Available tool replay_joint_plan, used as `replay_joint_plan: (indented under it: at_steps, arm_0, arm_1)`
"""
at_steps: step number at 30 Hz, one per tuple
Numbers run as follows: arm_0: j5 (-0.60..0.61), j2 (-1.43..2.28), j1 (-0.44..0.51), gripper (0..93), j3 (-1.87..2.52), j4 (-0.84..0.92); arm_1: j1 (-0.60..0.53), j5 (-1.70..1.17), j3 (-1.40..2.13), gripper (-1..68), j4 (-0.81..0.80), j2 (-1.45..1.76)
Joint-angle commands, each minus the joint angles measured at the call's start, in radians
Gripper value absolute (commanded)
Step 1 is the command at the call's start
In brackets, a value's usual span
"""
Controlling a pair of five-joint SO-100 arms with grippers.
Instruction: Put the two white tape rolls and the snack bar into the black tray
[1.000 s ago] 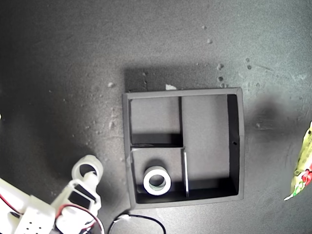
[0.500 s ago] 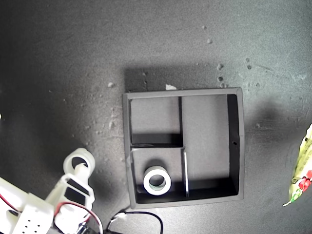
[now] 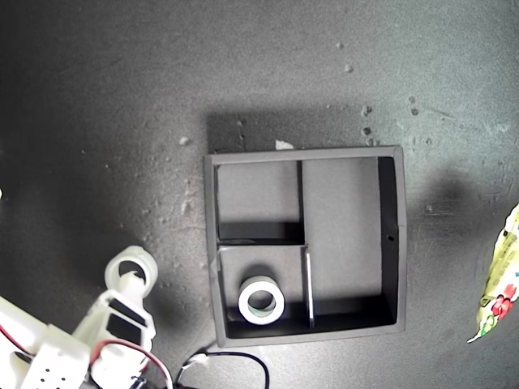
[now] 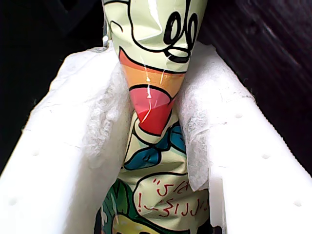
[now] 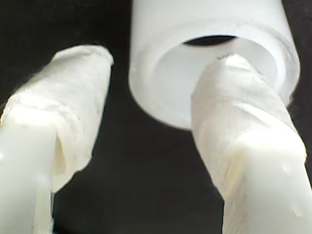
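The black tray sits mid-table in the exterior view. One white tape roll lies flat in its small compartment nearest the exterior view's bottom. The other white tape roll is at the exterior view's lower left, at the tip of my second gripper. In the second wrist view one finger pokes into that roll. The other finger stands just outside its wall with a dark gap, so my second gripper is open. My first gripper is shut on the snack bar, which shows at the exterior view's right edge.
A black cable loops on the table just below the tray's lower left corner in the exterior view. Red wires run along the second arm. Small white specks dot the dark table above the tray.
My second gripper and its tape roll slid toward the exterior view's left and a little up, away from the tray. The snack bar dropped slightly at the right edge.
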Motion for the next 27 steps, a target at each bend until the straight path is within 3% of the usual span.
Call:
replay_joint_plan:
  at_steps: [1,8,13,17,23,27]
  arm_0:
    - [-0.008,-0.014,-0.014,13.0,-0.023,0.005]
    - [-0.015,-0.156,-0.029,14.2,-0.077,0.003]
    - [-0.025,-0.232,-0.043,8.3,-0.129,0.003]
    - [-0.035,-0.201,-0.051,0.1,-0.14,0.008]
    - [0.021,-0.067,-0.074,0.0,-0.222,0.127]
    - [0.11,-0.038,-0.137,0.0,-0.367,0.253]
  arm_1:
    - [-0.014,-0.034,-0.012,-0.6,-0.021,-0.003]
    - [-0.054,-0.106,-0.029,-0.6,-0.055,-0.015]
    - [-0.075,-0.235,-0.241,-0.5,-0.037,-0.311]
    - [-0.046,-0.285,-0.534,-0.5,0.061,-0.647]
    - [0.005,-0.36,-0.896,-0.5,0.189,-1.003]
    - [0.04,-0.459,-1.262,-0.5,0.377,-1.316]
